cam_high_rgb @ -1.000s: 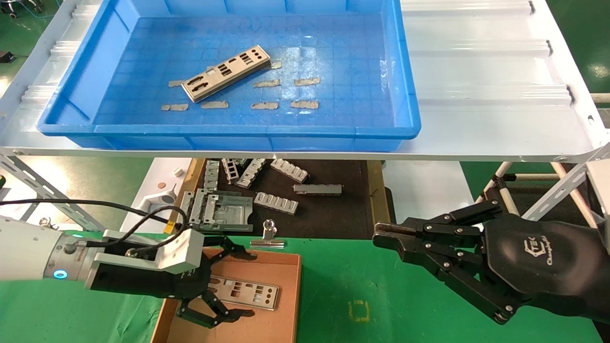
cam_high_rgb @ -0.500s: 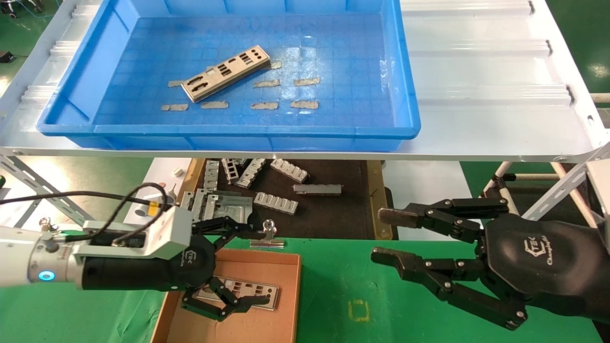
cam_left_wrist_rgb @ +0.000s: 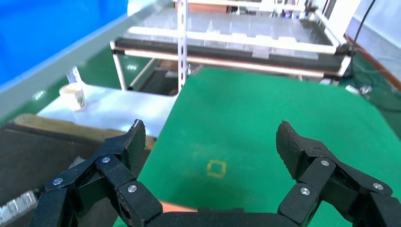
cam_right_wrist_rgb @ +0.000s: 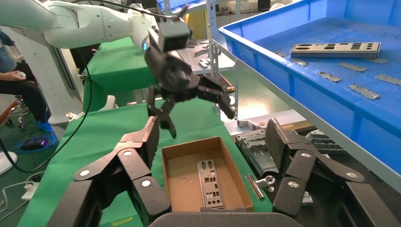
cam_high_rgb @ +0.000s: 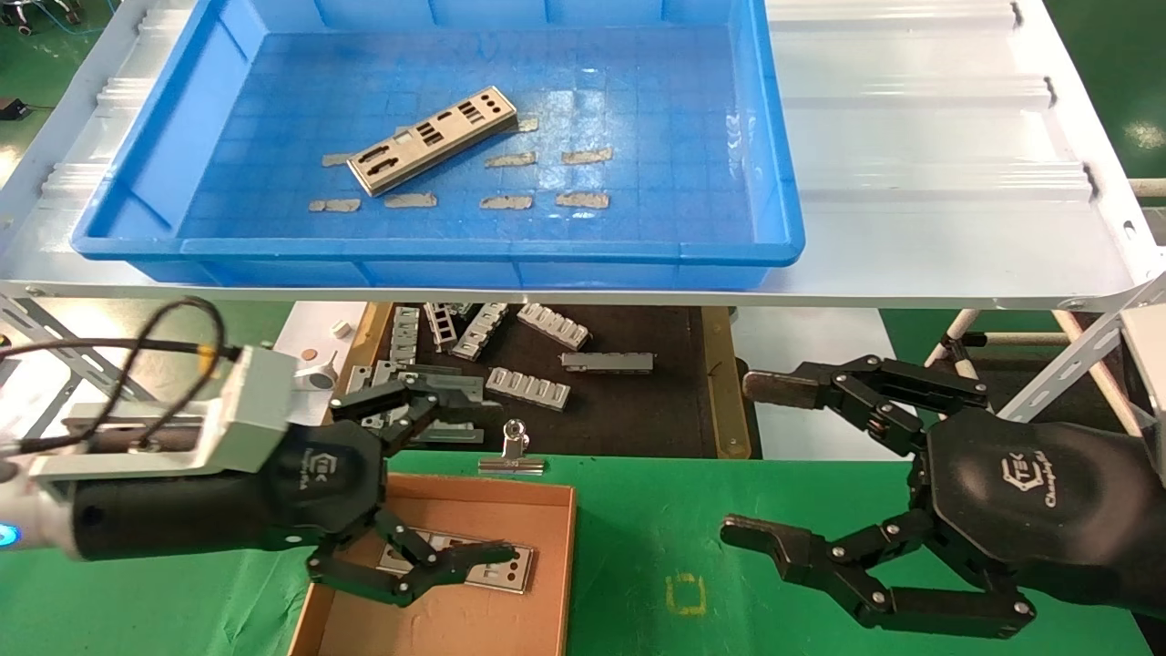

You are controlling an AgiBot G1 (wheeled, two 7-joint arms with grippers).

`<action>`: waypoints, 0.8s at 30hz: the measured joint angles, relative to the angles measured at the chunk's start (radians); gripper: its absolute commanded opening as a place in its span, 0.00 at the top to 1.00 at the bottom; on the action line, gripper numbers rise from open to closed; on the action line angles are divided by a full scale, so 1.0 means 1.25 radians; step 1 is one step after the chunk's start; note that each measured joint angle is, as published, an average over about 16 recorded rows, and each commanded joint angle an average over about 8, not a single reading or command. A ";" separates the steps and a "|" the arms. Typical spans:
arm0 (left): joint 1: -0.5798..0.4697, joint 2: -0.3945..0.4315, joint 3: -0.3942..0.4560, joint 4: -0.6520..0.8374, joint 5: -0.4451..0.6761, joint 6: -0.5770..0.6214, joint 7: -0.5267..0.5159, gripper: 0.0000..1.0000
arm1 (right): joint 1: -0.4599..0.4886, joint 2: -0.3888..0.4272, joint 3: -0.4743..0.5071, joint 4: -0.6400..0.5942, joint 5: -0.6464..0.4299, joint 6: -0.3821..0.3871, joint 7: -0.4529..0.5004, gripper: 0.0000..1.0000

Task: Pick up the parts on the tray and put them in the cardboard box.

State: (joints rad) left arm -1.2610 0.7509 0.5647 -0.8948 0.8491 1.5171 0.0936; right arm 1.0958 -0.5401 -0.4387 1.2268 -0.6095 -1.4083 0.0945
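Your left gripper (cam_high_rgb: 435,487) has lifted off the cardboard box (cam_high_rgb: 547,583) over the last second; its fingers are spread wide and hold nothing, and it hangs above the box's left half. The plate (cam_high_rgb: 492,565) it was over a moment ago lies flat inside the box, so that part counts as delivered. One silver part (cam_high_rgb: 433,139) is left in the blue tray (cam_high_rgb: 783,182) on the far shelf, lying at a slant left of the tray's middle among grey tape scraps (cam_high_rgb: 583,199). I judge that one to be the next pick.

To the right, your right gripper (cam_high_rgb: 765,460) has gone from pinched together to wide open, and it hovers empty over the green mat (cam_high_rgb: 638,528), near the yellow square mark (cam_high_rgb: 685,594).

For writing, both black gripper housings carry a white logo reading roughly "CTEK", with a script line beneath that is too small to read.
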 measured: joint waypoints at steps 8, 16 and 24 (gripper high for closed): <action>0.058 -0.043 -0.088 -0.121 -0.037 -0.007 -0.087 0.00 | 0.000 0.000 0.000 0.000 0.000 0.000 0.000 0.00; 0.113 -0.085 -0.173 -0.236 -0.072 -0.013 -0.170 0.00 | 0.000 0.000 0.000 0.000 0.000 0.000 0.000 0.00; 0.150 -0.113 -0.230 -0.314 -0.097 -0.016 -0.223 0.00 | 0.000 0.000 0.000 0.000 0.000 0.000 0.000 0.00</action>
State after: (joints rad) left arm -1.0728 0.6098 0.2770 -1.2874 0.7281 1.4967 -0.1846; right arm 1.0956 -0.5400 -0.4386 1.2266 -0.6095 -1.4082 0.0944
